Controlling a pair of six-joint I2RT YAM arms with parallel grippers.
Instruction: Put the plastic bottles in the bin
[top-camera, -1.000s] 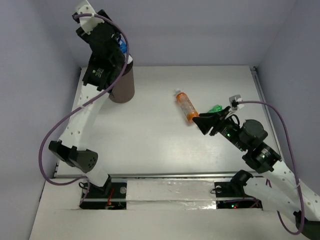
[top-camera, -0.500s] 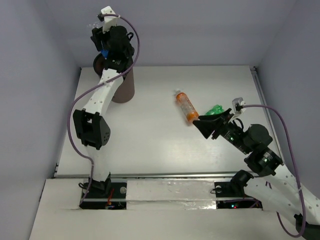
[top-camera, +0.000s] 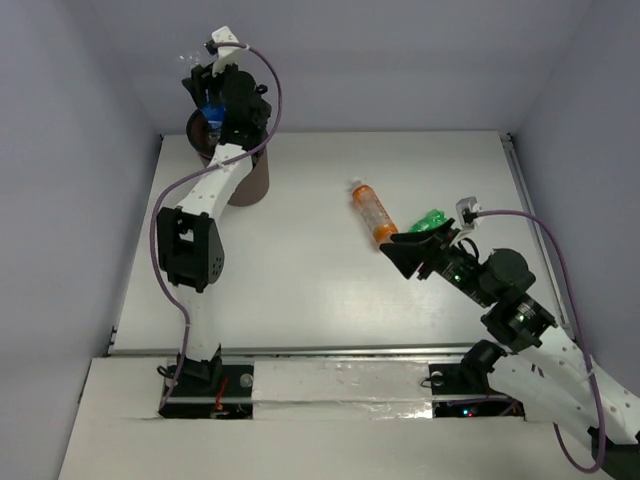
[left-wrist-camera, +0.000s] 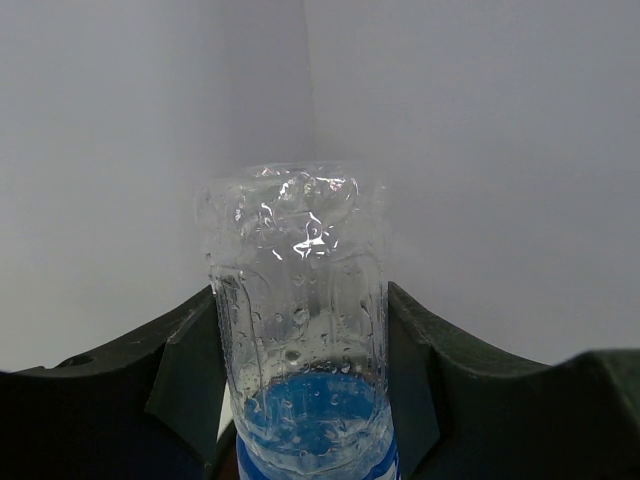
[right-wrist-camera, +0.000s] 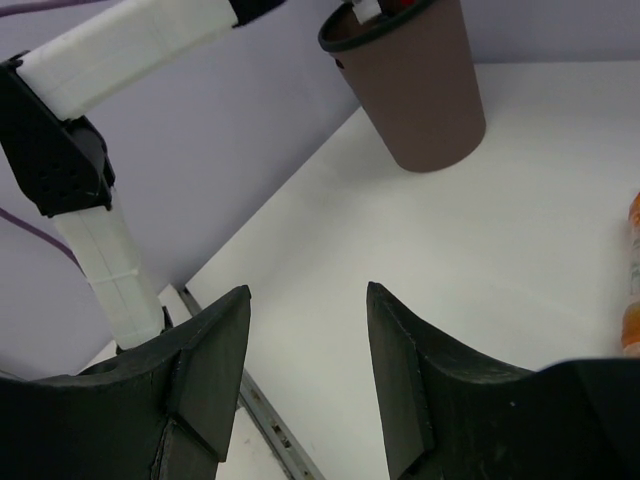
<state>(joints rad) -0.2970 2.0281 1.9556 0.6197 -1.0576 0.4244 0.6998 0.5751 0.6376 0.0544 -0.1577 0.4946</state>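
Reaching high over bin (top-camera: 252, 182), left pincer (left-wrist-camera: 300, 335) clamps blue-labelled bottle (left-wrist-camera: 298, 260) | right pincer (right-wrist-camera: 305, 335) gapes, raised near orange bottle (top-camera: 372, 212)

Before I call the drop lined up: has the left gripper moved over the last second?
Yes. The left gripper, shut on the blue-labelled bottle, came down toward the bin.
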